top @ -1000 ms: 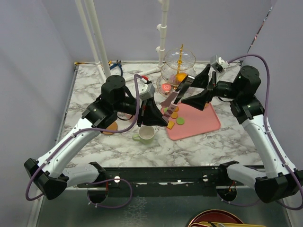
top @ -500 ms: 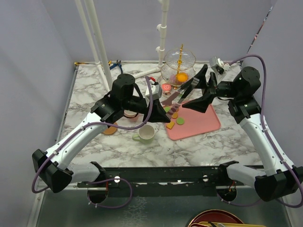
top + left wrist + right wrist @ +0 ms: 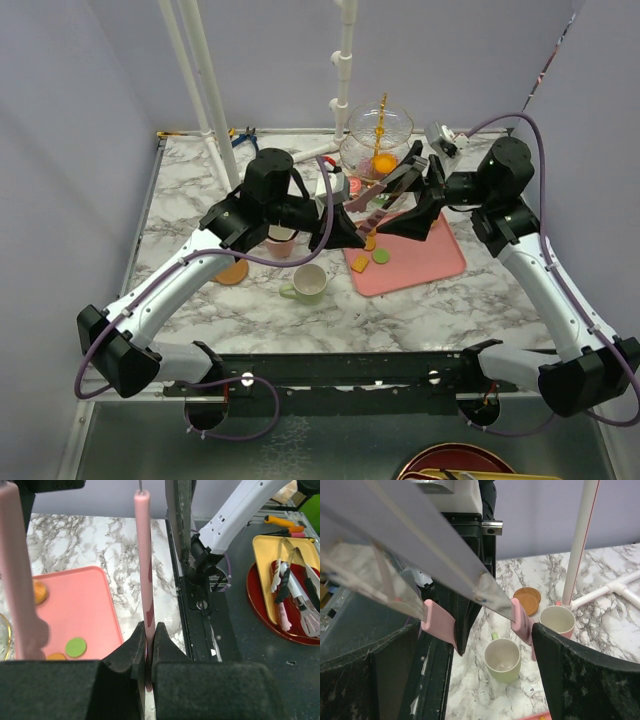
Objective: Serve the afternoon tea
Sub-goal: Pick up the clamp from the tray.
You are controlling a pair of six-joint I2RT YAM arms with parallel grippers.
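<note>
The glass three-tier stand (image 3: 378,140) with a gold stem stands at the back, with cakes on it. My right gripper (image 3: 397,198) is open around pink-tipped metal tongs (image 3: 370,196) in the air before the stand, its fingers outside both arms (image 3: 475,632). My left gripper (image 3: 353,236) is shut on one pink tong tip (image 3: 143,555); the other tip (image 3: 17,580) hangs free. The pale-green mug (image 3: 309,283) and pink mug (image 3: 282,241) stand on the marble, also in the right wrist view (image 3: 503,657) (image 3: 557,620). Brown coasters (image 3: 526,600) lie stacked at left. Macarons (image 3: 380,257) lie on the tray.
The flat pink tray (image 3: 425,258) lies under both grippers, right of centre. White pipe posts (image 3: 215,110) rise at the back left. A red plate with a yellow dish and utensils (image 3: 285,580) sits below the table's near edge.
My left arm has moved slightly forward and down with the tongs, still closed on one tip. My right gripper has moved slightly left, still open around the tongs.
</note>
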